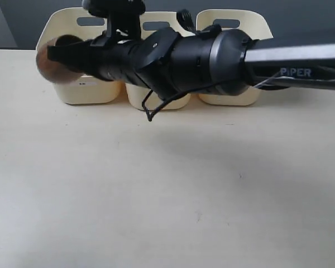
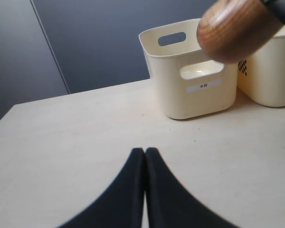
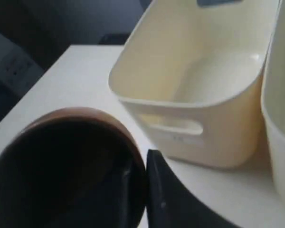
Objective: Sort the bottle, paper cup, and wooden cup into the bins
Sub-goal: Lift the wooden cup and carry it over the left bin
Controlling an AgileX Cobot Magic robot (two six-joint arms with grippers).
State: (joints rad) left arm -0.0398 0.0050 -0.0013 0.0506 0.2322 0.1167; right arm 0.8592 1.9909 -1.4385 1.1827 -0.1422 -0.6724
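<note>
My right gripper (image 1: 58, 53) reaches across from the right and is shut on the rim of the wooden cup (image 1: 51, 64), one finger inside its dark hollow and one outside. The reddish-brown wooden cup (image 3: 66, 166) hangs in the air just in front of the leftmost bin (image 1: 81, 89); it also shows in the left wrist view as the wooden cup (image 2: 237, 28). That bin (image 3: 190, 95) looks empty inside. My left gripper (image 2: 145, 151) is shut with nothing in it, well above the table. The bottle and the paper cup are out of view.
Three cream bins stand in a row at the table's back edge: the middle bin (image 1: 156, 95) and the right bin (image 1: 229, 95) are largely hidden behind my right arm (image 1: 212, 56). A dark wall (image 2: 95, 38) rises behind them.
</note>
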